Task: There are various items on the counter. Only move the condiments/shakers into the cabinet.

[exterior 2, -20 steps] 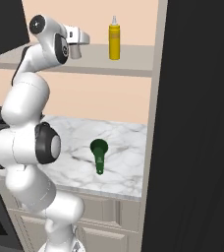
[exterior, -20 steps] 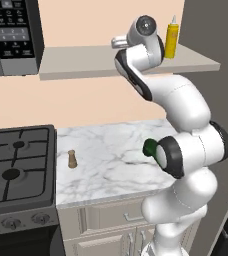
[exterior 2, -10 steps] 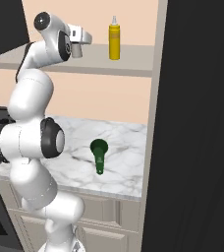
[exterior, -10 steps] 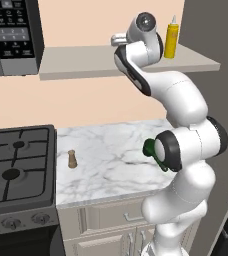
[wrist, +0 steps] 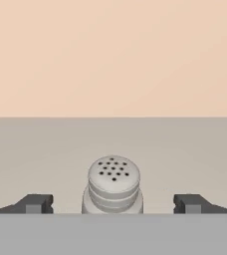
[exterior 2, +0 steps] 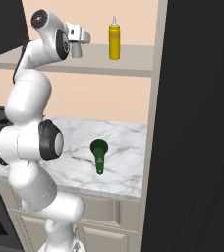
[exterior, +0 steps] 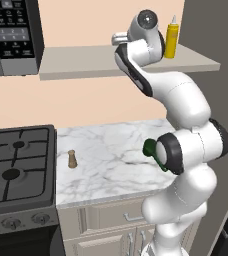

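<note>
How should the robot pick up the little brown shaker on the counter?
Grip the brown shaker around its narrow waist, coming from above with one finger on each side. It stands upright and alone on the marble counter, so nothing blocks a straight descent, and the waist should keep it from slipping.

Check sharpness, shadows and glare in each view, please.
Left base view: soft, slightly blurred edges, flat even light, no glare; the brown shaker casts hardly any shadow on the counter. Right base view: equally soft; a large dark panel covers the right side. Hand view: the grey shaker is crisp against the plain shelf.
</note>
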